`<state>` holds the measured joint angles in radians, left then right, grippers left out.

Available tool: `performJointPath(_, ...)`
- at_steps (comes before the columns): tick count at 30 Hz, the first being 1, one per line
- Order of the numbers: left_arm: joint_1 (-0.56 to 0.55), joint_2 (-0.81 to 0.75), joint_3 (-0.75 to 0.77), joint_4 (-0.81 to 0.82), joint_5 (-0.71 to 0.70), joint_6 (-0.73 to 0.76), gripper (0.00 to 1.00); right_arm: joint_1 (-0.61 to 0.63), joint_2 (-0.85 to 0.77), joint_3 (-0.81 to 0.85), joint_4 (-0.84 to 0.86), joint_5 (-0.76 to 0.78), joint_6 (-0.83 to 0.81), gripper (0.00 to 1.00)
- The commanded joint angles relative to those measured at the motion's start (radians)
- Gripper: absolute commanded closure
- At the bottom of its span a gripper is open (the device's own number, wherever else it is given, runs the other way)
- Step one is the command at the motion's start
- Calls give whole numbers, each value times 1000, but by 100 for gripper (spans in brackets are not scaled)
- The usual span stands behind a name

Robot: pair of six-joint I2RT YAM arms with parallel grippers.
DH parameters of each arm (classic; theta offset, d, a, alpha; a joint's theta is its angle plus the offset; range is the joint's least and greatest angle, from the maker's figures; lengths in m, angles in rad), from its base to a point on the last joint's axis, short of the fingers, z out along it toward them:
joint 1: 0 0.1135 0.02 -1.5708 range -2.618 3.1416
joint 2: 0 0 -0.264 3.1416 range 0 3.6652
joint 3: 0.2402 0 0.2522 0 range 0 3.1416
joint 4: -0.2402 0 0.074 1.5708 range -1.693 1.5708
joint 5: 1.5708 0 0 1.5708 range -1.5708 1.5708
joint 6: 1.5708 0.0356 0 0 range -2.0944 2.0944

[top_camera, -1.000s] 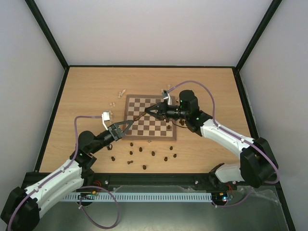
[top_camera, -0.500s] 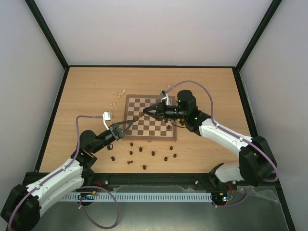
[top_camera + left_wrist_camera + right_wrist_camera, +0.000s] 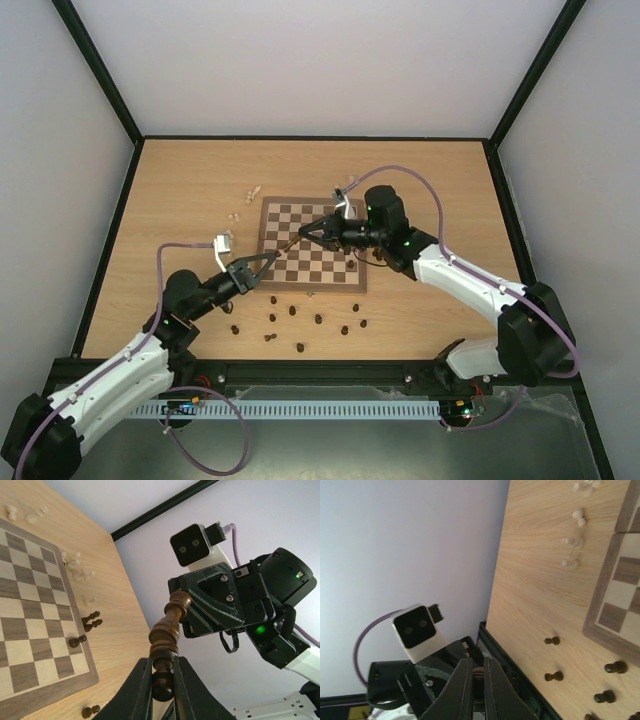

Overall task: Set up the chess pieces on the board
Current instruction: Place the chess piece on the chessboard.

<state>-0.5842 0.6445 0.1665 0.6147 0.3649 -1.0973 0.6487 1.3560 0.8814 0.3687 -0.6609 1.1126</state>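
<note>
The left gripper (image 3: 163, 680) pinches one end of a dark chess piece (image 3: 166, 632), held aloft over the board's (image 3: 312, 287) left side, its other end nipped by the pressed-together right gripper (image 3: 475, 680); the piece looks like light, rigid, slippery turned wood, best gripped at its narrow waist.

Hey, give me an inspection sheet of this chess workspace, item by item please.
Surface: light wood table.
Job's things: board nearly bare; dark pieces loose before its near edge; pale pieces off its far left corner; tall dark piece held aloft.
Clutter: nothing seen.
Grippers: left gripper shut on that piece's top; right gripper shut, apparently on its base.
Cables: purple cable looping from each wrist.
Surroundings: white walls, black frame.
</note>
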Motion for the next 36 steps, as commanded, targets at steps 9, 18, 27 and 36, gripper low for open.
performJointPath(9, -2, -50, 175, -496, -101, 180, 98, 7, -108, 149, -496, 322, -378, 99)
performJointPath(18, -3, 73, 246, -597, -111, 250, 98, 96, -135, 244, -804, 760, -603, 99)
performJointPath(27, -3, 115, 273, -658, -148, 294, 97, 284, -42, 246, -876, 1036, -657, 96)
performJointPath(36, -3, 134, 274, -682, -167, 313, 97, 371, 85, 231, -789, 1103, -648, 96)
